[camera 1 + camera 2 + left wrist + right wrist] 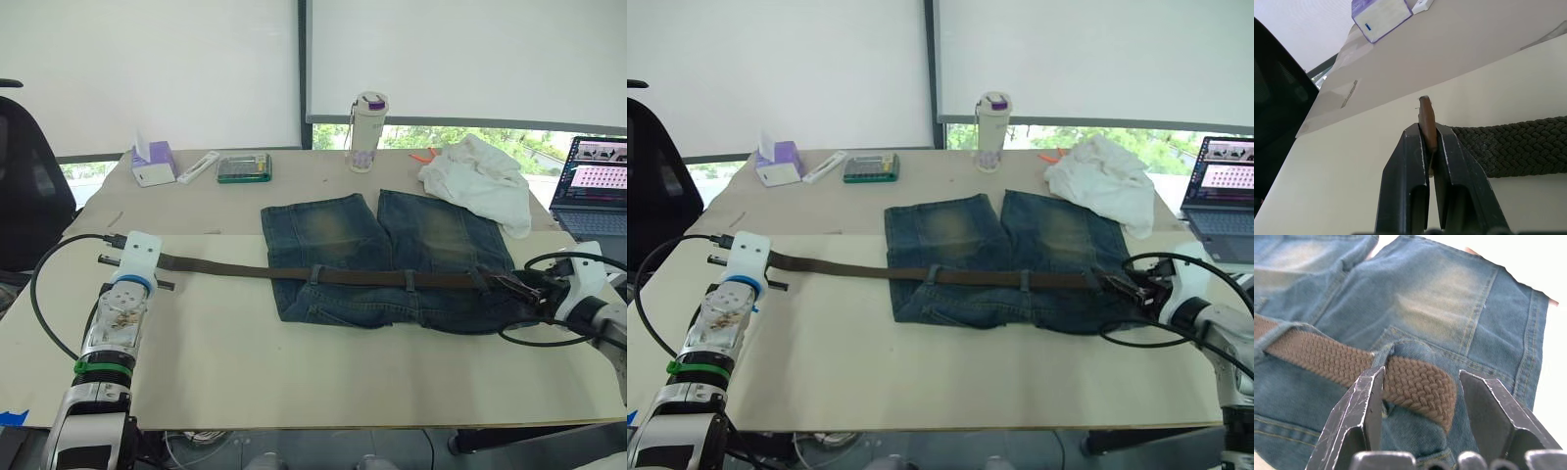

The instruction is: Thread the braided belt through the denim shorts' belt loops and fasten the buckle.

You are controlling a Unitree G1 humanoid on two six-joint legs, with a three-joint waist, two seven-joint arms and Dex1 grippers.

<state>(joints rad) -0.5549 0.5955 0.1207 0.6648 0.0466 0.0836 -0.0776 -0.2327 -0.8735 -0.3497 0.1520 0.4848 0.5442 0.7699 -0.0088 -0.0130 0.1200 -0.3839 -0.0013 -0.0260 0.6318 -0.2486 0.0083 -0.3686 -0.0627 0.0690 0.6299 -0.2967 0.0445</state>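
Denim shorts (387,257) lie mid-frame on a table (294,362) below a white cloth (480,181) and bottle (366,132); the braided belt (294,273) crosses their waistband, pinched at left by the left gripper (1427,147), while the right gripper (1422,396) straddles its other end, fingers apart.

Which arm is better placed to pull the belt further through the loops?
Left. The left gripper is shut on the braided belt tip; the right gripper is open at the denim shorts.

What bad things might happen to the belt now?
The left gripper pinches only the thin tip of the braided belt, so the tip might slip out. The right gripper is open around the belt's other end at a belt loop without gripping, so a pull from the left may drag the belt back out of the denim shorts.
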